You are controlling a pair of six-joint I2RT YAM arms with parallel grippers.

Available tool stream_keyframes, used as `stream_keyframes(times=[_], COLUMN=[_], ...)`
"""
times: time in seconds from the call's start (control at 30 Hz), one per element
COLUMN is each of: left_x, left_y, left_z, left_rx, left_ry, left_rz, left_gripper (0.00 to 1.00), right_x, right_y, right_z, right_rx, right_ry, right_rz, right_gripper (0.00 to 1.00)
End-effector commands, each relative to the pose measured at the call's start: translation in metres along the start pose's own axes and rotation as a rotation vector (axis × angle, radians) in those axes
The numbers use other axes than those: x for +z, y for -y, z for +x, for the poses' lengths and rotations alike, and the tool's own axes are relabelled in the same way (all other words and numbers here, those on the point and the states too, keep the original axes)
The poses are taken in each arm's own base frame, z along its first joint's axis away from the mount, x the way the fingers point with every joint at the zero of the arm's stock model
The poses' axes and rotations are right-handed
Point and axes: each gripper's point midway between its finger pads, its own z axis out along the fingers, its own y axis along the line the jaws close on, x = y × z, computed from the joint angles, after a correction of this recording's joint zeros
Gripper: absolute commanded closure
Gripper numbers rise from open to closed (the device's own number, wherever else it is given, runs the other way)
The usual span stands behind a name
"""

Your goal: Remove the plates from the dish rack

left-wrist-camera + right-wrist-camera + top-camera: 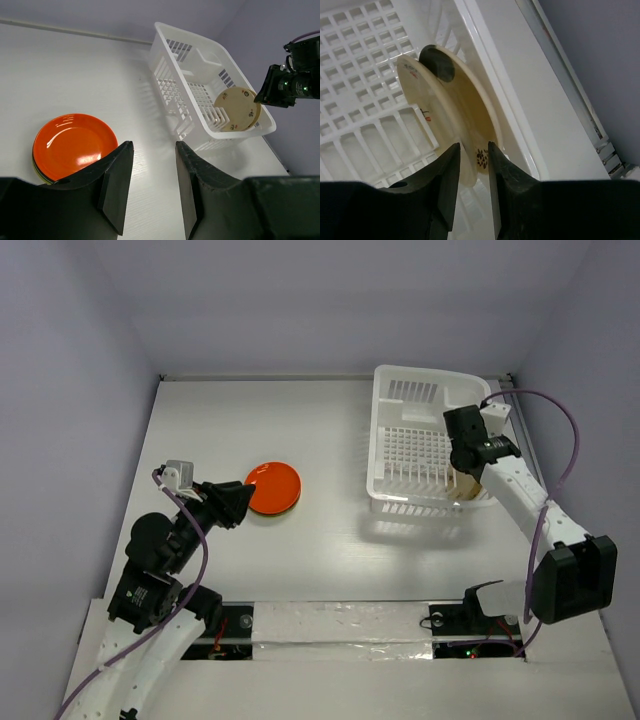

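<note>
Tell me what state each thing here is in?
Dish rack: upright on the table.
Tan plates: standing on edge inside the rack.
Orange plate: flat on the table, topping a stack.
Left gripper: open, empty.
Right gripper: straddling one tan plate's rim; grip unclear.

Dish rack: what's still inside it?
Two cream plates stand on edge at the near end of the dish rack, with the right gripper straddling the rim of one. The visible grid floor is otherwise bare. The second plate shows behind the first.

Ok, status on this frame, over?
Left gripper open by orange plate stack. Right gripper astride rim of cream plate in dish rack, grip unclear. Nothing blocking.
</note>
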Motion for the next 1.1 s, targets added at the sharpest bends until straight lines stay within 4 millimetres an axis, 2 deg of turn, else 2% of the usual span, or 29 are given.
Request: stream_keyframes(times=[0.0, 0.2, 0.3, 0.33, 0.6, 0.9, 1.07], left_x=[-0.001, -0.002, -0.002, -0.002, -0.001, 0.0, 0.001], left_y=[0.007, 0.006, 0.007, 0.007, 0.006, 0.006, 0.005], left_z=[-0.01, -0.01, -0.01, -0.01, -0.009, -0.009, -0.008], left_rx=[0.005, 0.003, 0.003, 0.004, 0.005, 0.003, 0.001], left_ry=[0.038, 0.041, 0.04, 0.041, 0.037, 0.033, 0.028], left_rz=[0.029, 0.025, 0.027, 0.029, 0.027, 0.024, 0.022], left_gripper=[0.64, 0.63, 0.63, 0.63, 0.63, 0.63, 0.63], right_x=[0.003, 0.012, 0.014, 0.014, 0.004, -0.017, -0.039], right_y=[-0.007, -0.013, -0.009, -0.01, -0.002, 0.004, 0.011], right_z=[-0.013, -0.008, -0.006, -0.005, -0.011, -0.027, -0.05], right_rx=[-0.021, -0.077, -0.109, -0.12, -0.208, -0.252, -0.2], right_ry=[0.016, -0.016, -0.03, -0.037, -0.016, 0.057, 0.131], right_rz=[-0.026, -0.016, 0.018, 0.02, 0.101, 0.17, 0.196], right_gripper=[0.66, 0.75, 0.87, 0.88, 1.0, 1.0, 1.0])
